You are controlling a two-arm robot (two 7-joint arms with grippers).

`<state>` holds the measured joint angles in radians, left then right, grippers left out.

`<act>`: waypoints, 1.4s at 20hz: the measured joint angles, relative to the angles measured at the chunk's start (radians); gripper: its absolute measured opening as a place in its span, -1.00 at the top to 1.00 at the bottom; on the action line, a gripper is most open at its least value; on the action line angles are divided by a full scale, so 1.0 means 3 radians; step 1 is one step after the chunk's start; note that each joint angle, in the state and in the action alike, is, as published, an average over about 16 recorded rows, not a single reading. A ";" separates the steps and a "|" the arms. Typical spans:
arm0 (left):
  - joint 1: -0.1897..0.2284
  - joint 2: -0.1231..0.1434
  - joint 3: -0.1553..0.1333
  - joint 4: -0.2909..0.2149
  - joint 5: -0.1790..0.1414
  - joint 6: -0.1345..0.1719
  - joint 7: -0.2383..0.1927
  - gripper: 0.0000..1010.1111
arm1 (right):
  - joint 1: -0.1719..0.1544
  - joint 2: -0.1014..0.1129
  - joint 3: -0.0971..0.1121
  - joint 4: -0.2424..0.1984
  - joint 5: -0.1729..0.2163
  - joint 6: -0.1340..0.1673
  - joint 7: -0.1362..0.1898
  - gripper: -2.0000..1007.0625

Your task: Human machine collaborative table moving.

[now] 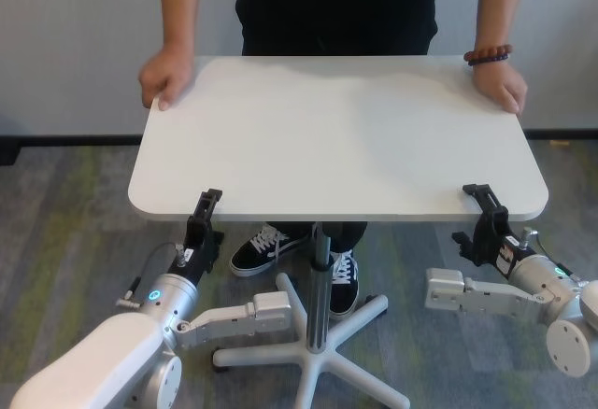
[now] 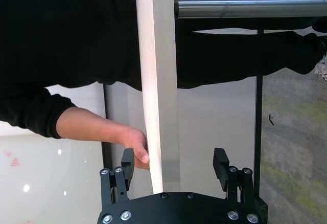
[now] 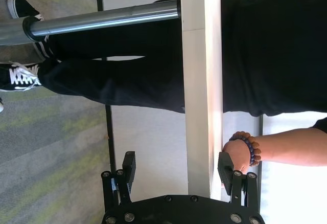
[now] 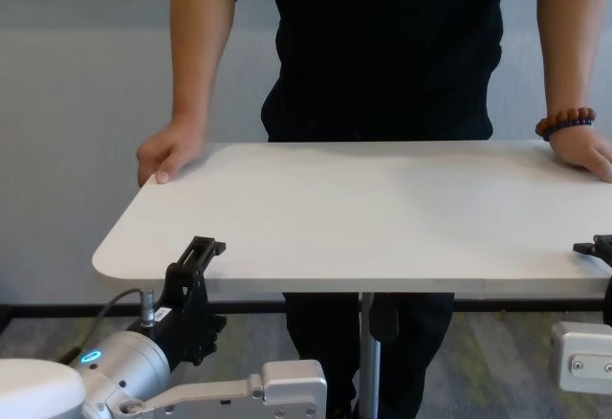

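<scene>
One table (image 1: 336, 138) on one grey post (image 1: 320, 269). One human (image 1: 341, 3), two bare forearms, one bead bracelet (image 1: 488, 55), two sneakers. Two robot hands: left hand (image 1: 203, 218), right hand (image 1: 484, 213).

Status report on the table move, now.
Left gripper and right gripper open, each straddling the table's near edge, not clamped. The human holds the far corners with both hands. Nothing on top.

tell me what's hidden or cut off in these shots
- Human: face cut off by the top edge in head and chest views.
- Right claw: mostly cut off by the chest view's right edge.
- Table: underside unseen from the head view.
- Left claw: lower finger under the tabletop.
</scene>
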<state>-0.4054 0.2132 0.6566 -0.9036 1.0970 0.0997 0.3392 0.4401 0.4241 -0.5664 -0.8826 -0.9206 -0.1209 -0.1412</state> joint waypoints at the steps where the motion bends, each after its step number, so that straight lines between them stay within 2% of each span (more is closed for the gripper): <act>1: 0.0000 0.0000 0.0000 0.0000 0.0000 0.0000 0.0000 -0.87 | 0.0000 0.0000 0.0000 0.0000 0.0000 0.0000 -0.0001 -0.91; 7: 0.0005 0.0000 -0.0005 -0.0009 0.0001 0.0020 -0.0004 -0.98 | -0.0001 0.0006 -0.0004 -0.0014 0.0001 0.0000 -0.0009 -0.99; 16: 0.0050 0.0035 -0.0040 -0.0109 -0.0015 0.0064 -0.0064 -0.99 | -0.0049 0.0059 -0.0020 -0.0131 0.0005 0.0023 0.0011 -0.99; 22: 0.0137 0.0110 -0.0081 -0.0289 -0.0037 0.0089 -0.0156 -0.99 | -0.0146 0.0127 -0.0014 -0.0311 0.0016 0.0068 0.0058 -0.99; 28: 0.0315 0.0237 -0.0142 -0.0585 -0.0070 0.0102 -0.0259 -0.99 | -0.0303 0.0199 0.0020 -0.0557 0.0042 0.0129 0.0133 -0.99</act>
<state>-0.3108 0.2842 0.6140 -1.0792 1.0761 0.1302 0.2617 0.3492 0.4838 -0.5605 -1.0497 -0.9079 -0.0821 -0.1014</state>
